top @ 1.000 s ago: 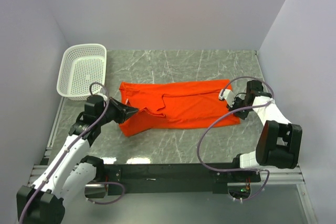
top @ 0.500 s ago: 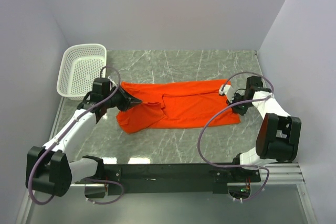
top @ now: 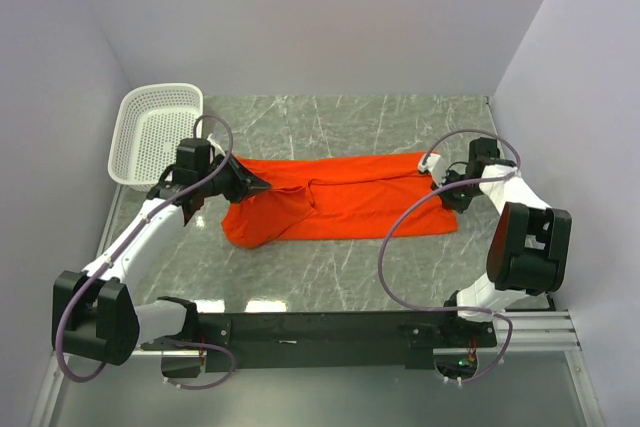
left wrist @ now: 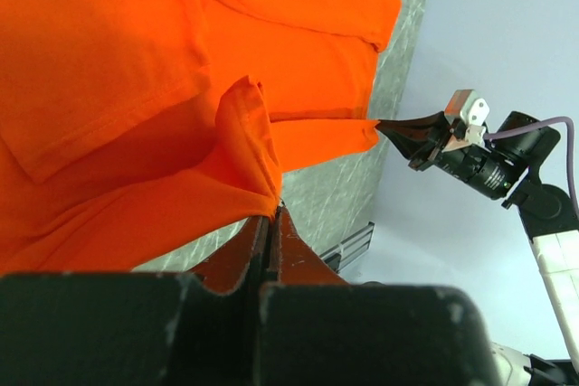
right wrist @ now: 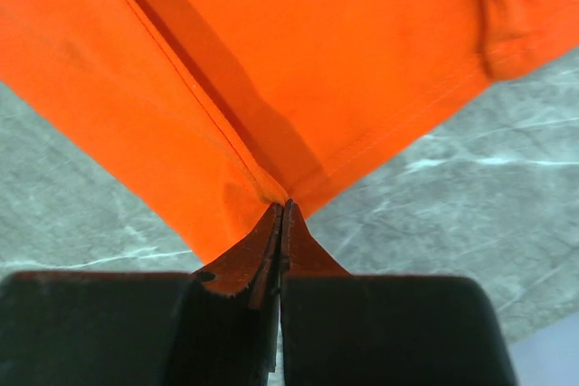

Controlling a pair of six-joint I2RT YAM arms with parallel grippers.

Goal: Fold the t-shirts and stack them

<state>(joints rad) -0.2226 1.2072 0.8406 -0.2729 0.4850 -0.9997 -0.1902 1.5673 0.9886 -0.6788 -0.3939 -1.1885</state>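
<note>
One orange-red t-shirt [top: 350,202] lies stretched left to right across the marble table [top: 330,267], partly folded lengthwise. My left gripper [top: 263,187] is shut on the t-shirt's left end; in the left wrist view the fabric [left wrist: 136,88] bunches into the closed tips of the left gripper [left wrist: 273,211]. My right gripper [top: 433,185] is shut on the shirt's right end, pinching a hemmed corner [right wrist: 271,189] in the right wrist view, at the tips of the right gripper [right wrist: 285,206]. The cloth hangs lifted only at the left gripper. The right gripper [left wrist: 398,131] also shows far off in the left wrist view.
A white perforated basket [top: 155,132] stands at the table's far left corner, just behind the left arm. Pale walls close in the table on the left, back and right. A black rail [top: 330,327] runs along the near edge.
Both grippers have moved toward the back of the table with the shirt's ends in them. The left arm has swung back, dragging the left end away from the near edge.
</note>
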